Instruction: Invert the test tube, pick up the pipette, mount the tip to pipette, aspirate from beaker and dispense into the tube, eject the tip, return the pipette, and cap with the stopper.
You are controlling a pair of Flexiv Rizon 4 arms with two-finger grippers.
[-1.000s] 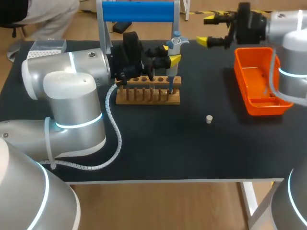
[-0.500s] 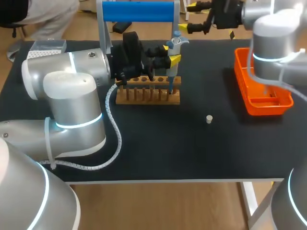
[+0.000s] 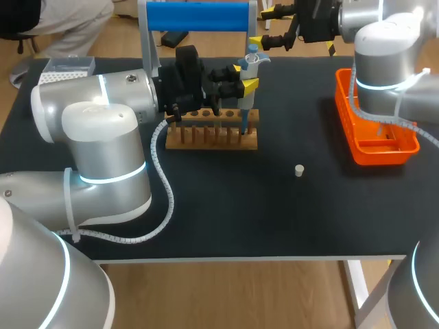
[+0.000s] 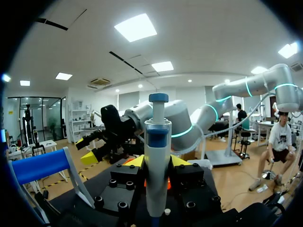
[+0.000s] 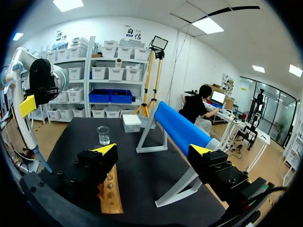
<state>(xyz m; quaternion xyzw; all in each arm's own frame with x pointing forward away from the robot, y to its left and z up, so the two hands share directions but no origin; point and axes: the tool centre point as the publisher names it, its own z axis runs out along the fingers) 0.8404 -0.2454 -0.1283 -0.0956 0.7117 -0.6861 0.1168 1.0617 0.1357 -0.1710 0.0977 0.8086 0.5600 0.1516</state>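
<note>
Pale grey pipette (image 4: 157,165), blue plunger, clamped upright by left gripper (image 3: 244,83) over wooden rack (image 3: 212,137), right gripper (image 5: 151,153) wide.

We see bright, even light from ceiling panels (image 4: 136,27); the black desk (image 3: 274,219) shows only faint shadows, and our left arm (image 3: 103,137) carries soft glare.

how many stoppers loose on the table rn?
1. The stopper lies alone on the black table, between the wooden rack and the orange bin, touching neither. Others could be hidden behind the left arm.
</note>
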